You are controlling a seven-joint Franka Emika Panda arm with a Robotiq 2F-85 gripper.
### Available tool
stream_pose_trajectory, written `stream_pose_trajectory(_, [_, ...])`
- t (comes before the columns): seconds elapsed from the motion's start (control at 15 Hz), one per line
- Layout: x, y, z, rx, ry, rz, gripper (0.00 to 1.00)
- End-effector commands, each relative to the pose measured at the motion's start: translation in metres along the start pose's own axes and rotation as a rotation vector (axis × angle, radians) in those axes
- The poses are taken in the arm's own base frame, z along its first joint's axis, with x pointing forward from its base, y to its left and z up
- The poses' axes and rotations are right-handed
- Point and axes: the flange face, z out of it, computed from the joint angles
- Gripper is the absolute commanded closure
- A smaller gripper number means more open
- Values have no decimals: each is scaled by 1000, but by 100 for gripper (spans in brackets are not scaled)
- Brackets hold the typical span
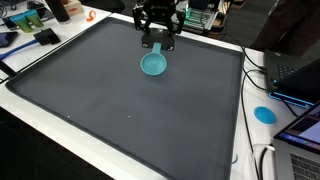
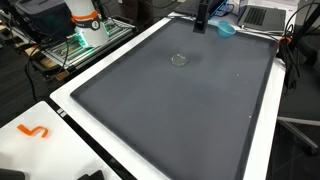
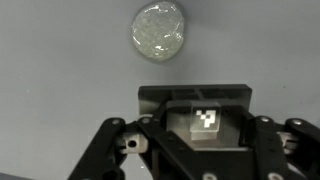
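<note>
In the wrist view my gripper [image 3: 196, 118] comes in from the bottom. Its jaws stand on either side of a black box [image 3: 160, 100] that carries a clear cube [image 3: 203, 122] with a black-and-white marker on top. Ahead of the box, apart from it, a small round translucent blob [image 3: 158, 31] lies on the dark mat [image 3: 60, 60]. In an exterior view a teal scoop sits just in front of the gripper [image 1: 158, 42]. In an exterior view the gripper [image 2: 201, 26] hangs near the mat's far end, with the teal scoop [image 2: 180, 59] below it.
The large dark mat [image 1: 130, 120] covers most of a white table. A blue disc [image 1: 264, 113] lies off the mat by the laptops and cables [image 1: 300, 80]. Small items crowd one corner [image 1: 40, 25]. An orange piece [image 2: 35, 131] rests on the white edge.
</note>
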Motion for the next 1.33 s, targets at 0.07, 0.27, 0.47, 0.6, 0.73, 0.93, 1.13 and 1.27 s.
stream_pose_trajectory(0.07, [-8,36,-7,94,47,-21,69])
stream_pose_trajectory(0.27, [-15,59,-10,166,83,-43,69])
stream_pose_trajectory(0.47, [-26,82,-12,220,115,-73,69])
stream_pose_trajectory(0.6, [-35,98,-10,251,132,-101,69])
stream_pose_trajectory(0.73, [-47,113,-5,281,145,-139,69])
stream_pose_trajectory(0.93, [-65,133,4,345,178,-173,69])
stream_pose_trajectory(1.13, [-83,150,15,402,211,-196,69])
stream_pose_trajectory(1.27, [-95,159,23,435,240,-215,69])
